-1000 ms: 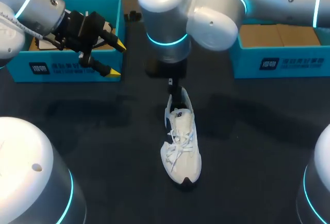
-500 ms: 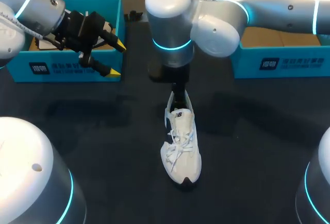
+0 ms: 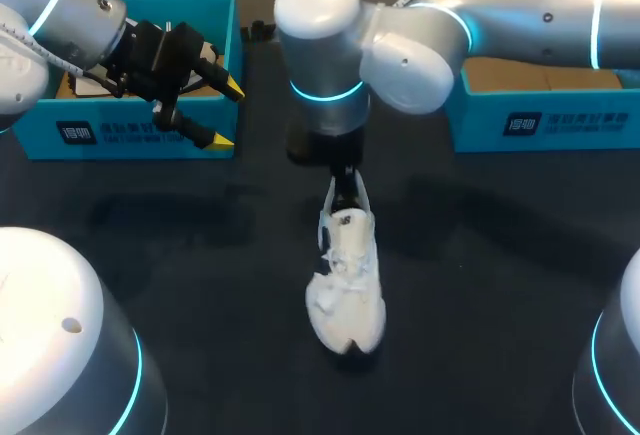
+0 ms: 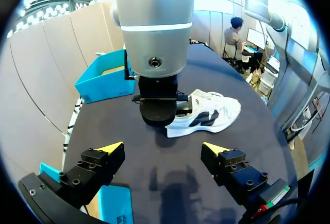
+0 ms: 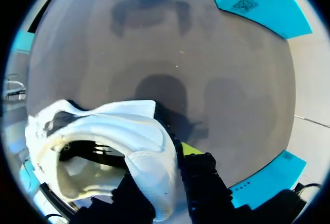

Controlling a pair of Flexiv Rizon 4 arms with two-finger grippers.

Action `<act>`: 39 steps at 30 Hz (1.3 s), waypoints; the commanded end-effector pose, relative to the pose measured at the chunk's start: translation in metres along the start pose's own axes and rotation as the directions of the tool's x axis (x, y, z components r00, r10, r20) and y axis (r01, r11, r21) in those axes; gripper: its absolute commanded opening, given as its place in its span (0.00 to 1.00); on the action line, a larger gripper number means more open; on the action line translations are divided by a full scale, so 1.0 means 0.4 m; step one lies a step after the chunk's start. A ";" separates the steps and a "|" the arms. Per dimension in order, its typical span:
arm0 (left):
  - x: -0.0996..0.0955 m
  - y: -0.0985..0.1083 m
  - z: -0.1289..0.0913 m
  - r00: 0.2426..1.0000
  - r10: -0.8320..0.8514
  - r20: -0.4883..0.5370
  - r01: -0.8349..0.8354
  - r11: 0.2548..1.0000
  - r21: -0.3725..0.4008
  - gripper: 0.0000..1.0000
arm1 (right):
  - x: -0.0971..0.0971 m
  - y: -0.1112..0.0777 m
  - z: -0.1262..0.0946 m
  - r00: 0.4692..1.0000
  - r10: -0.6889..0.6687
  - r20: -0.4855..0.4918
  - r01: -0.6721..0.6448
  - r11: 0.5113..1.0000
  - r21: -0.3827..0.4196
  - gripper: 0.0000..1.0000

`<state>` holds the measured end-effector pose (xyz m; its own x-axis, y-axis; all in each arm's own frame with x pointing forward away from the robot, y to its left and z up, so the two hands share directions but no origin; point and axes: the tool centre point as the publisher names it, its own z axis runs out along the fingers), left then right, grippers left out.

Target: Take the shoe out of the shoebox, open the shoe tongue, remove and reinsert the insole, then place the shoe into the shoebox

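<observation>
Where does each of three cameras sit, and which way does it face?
Head view: fixed above and behind, looking down on the table; both arms show, right arm over the shoe.
Left wrist view: on the left wrist, facing across the table at the shoe; own open left end effector shows.
Right wrist view: on the right wrist, looking into the shoe's heel, gripped by the right end effector.
All three share the shoe.

Light: bright and even, from overhead.
Shadows: soft patches on the dark table (image 3: pixel 200 285), left and right of the shoe (image 3: pixel 347 285).
Glare: white highlights on the right arm (image 3: pixel 420 45).
</observation>
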<state>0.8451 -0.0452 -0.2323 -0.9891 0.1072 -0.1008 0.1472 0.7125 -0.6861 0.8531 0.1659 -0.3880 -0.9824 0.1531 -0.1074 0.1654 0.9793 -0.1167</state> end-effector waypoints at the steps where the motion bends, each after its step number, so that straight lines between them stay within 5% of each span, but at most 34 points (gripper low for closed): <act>1: 0.002 0.000 -0.001 1.000 0.000 0.001 0.000 1.000 -0.002 1.00 | 0.007 -0.005 -0.022 1.000 0.012 -0.008 -0.012 1.000 0.019 0.00; 24: 0.002 0.000 -0.001 1.000 0.000 0.001 0.000 1.000 -0.002 1.00 | -0.073 -0.134 -0.494 0.996 -0.051 0.074 0.053 0.998 -0.025 0.00; 33: 0.002 0.000 -0.001 1.000 0.000 0.001 0.000 1.000 -0.002 1.00 | -0.114 -0.168 -0.611 0.988 -0.097 0.118 0.101 0.994 -0.031 0.00; 39: 0.002 0.000 -0.001 1.000 0.000 0.001 0.000 1.000 -0.002 1.00 | -0.128 -0.175 -0.637 0.989 -0.088 0.116 0.095 0.994 -0.054 0.00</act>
<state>0.8451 -0.0451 -0.2323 -0.9891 0.1071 -0.1009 0.1471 0.7125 -0.6860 0.8708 0.1275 -0.1299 -0.9760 0.0495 -0.2120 0.0673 0.9947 -0.0776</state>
